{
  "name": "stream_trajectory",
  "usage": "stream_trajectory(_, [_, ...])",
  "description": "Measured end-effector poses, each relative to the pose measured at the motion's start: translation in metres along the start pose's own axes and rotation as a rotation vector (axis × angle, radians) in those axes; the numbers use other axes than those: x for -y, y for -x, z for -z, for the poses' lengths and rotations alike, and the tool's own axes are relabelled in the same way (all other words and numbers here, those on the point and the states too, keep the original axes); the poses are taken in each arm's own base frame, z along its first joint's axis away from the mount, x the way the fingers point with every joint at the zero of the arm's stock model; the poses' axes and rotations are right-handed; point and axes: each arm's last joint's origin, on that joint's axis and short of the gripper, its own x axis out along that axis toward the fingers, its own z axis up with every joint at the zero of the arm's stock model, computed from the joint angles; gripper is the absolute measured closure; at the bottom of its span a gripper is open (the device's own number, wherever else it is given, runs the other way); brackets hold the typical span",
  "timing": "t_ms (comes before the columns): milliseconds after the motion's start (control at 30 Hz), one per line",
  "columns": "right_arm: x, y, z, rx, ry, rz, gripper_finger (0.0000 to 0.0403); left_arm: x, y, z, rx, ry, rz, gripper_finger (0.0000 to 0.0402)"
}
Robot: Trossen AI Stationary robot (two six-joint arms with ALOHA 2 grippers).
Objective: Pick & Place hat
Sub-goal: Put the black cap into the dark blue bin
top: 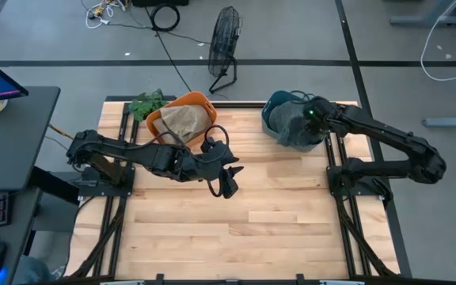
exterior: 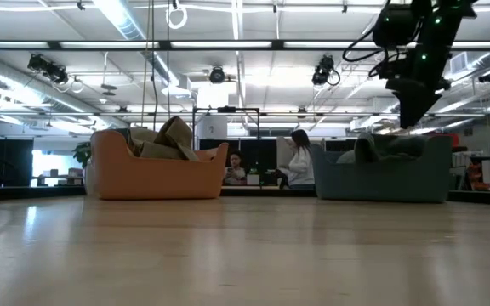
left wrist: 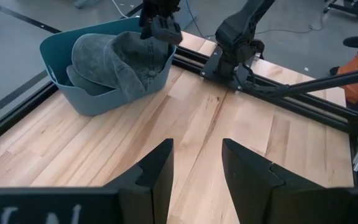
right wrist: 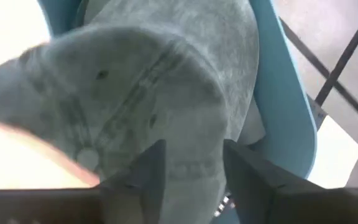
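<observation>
A grey hat [left wrist: 120, 59] lies in the teal bin [left wrist: 67, 93] at the desk's [top: 236, 214] far right corner. The right pincer [left wrist: 160, 26] hovers just above it, fingers parted, holding nothing. The left pincer [top: 226, 178] waits mid-desk, open and empty, near an orange bin [top: 182, 119].

Overhead straight down, low level across table, wrists forward, right perhaps closest, all sharing teal bin [top: 291, 127].
</observation>
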Motion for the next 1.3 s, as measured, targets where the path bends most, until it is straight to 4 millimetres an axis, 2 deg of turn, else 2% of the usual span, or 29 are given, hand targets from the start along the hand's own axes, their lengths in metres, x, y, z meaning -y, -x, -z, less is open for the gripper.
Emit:
stream_trajectory(200, [-0.001,-0.025,0.004,-0.067,-0.049,-0.026,0.0185,0.000,0.000,0.000,0.000,0.000,0.000,0.0262])
stream_trajectory(367, [-0.003,-0.038,-0.001,-0.108,-0.043,0.017,0.0176,0.000,0.000,0.000,0.000,0.000,0.000,0.0262])
stream_trajectory(533, [0.001,-0.051,-0.003,-0.169,-0.063,0.046,0.0224,0.000,0.000,0.000,-0.001,0.000,-0.001,0.0262])
stream_trajectory(633, [0.004,-0.059,-0.004,-0.207,-0.074,0.059,0.0281,0.000,0.000,0.000,-0.001,0.000,-0.002,0.0262])
stream_trajectory(733, [0.005,-0.065,-0.004,-0.235,-0.071,0.064,0.0358,0.000,0.000,0.000,-0.001,-0.001,-0.001,0.0262])
stream_trajectory(800, [0.005,-0.065,-0.004,-0.238,-0.052,0.060,0.0388,0.000,0.000,0.000,-0.001,-0.001,-0.002,0.0262])
stream_trajectory(933, [0.005,-0.056,-0.008,-0.229,0.047,0.058,0.0381,0.000,0.000,0.000,-0.001,-0.001,-0.002,0.0262])
stream_trajectory(1100, [0.011,-0.034,-0.023,-0.175,0.229,0.156,0.0395,0.000,0.000,0.000,-0.001,-0.003,-0.002,0.0262])
stream_trajectory(1300, [0.013,-0.027,-0.040,-0.068,0.549,0.171,0.0392,0.000,0.000,0.000,-0.001,-0.001,-0.002,0.0262])
